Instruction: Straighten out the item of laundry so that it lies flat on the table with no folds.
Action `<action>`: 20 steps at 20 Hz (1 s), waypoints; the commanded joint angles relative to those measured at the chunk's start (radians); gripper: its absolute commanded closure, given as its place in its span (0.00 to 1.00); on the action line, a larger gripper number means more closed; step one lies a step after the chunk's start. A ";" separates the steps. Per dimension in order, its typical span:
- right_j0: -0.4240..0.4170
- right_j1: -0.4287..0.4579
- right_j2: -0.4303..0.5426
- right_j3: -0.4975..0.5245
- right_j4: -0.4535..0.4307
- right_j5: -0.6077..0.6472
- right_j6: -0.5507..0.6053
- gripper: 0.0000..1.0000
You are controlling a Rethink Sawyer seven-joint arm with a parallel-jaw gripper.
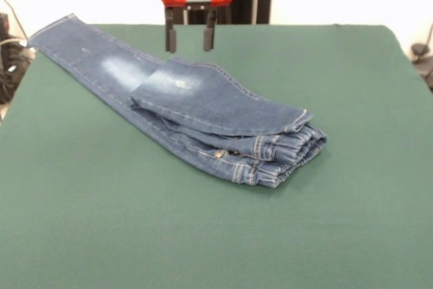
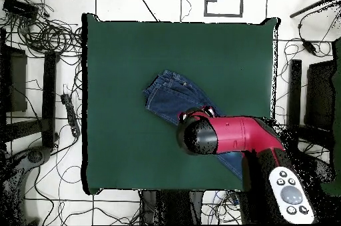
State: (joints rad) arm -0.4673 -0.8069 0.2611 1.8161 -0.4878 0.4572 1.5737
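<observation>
The blue denim jeans (image 1: 203,109) lie on the dark green table (image 1: 203,235), left of centre. One leg stretches to the far left corner (image 1: 61,35). The other leg is folded back over it, its hem (image 1: 291,123) lying on the gathered waistband (image 1: 284,160). My gripper (image 1: 190,40) hangs open and empty above the table, over the folded leg and touching nothing. In the overhead view the jeans (image 2: 170,93) show near the middle of the table (image 2: 133,50). My red arm (image 2: 226,137) covers their stretched leg and hides the gripper.
Cables (image 2: 40,33) lie on the floor beside the table. Dark stands (image 2: 50,97) flank both long sides. The stretched leg's hem reaches the table's far left corner in the front view. Green cloth lies open right of and in front of the jeans.
</observation>
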 commanded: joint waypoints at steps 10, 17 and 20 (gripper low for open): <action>0.107 0.102 0.110 -0.165 0.066 0.170 0.008 0.00; 0.147 0.133 0.091 -0.204 0.083 0.173 0.042 0.00; 0.171 0.154 0.075 -0.222 0.093 0.168 0.070 0.00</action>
State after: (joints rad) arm -0.3587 -0.7566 0.2656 1.6263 -0.4406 0.5185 1.5737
